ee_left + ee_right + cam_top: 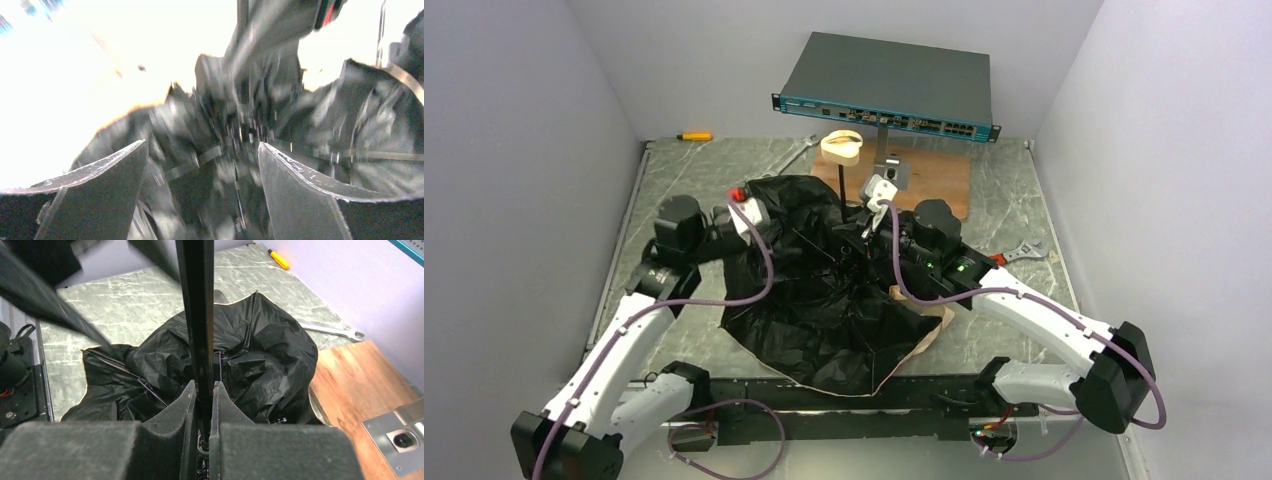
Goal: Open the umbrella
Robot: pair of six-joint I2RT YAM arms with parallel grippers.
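Observation:
The umbrella (819, 305) lies partly spread on the table, black lining up, with a cream-beige edge showing at the lower right. My right gripper (871, 237) is shut on its black shaft (202, 315) just above the crumpled fabric (255, 352); in the right wrist view the gripper (202, 390) has both fingers pressed against the shaft. My left gripper (754, 215) is at the canopy's upper left. In the blurred left wrist view it (200, 150) is open, with black fabric and thin metal ribs (235, 120) between and beyond the fingers.
A dark-grey network switch (886, 85) stands raised at the back above a wooden board (929, 180). A yellow screwdriver (694, 136) and wrenches (796, 155) (1024, 252) lie around. White walls enclose the table.

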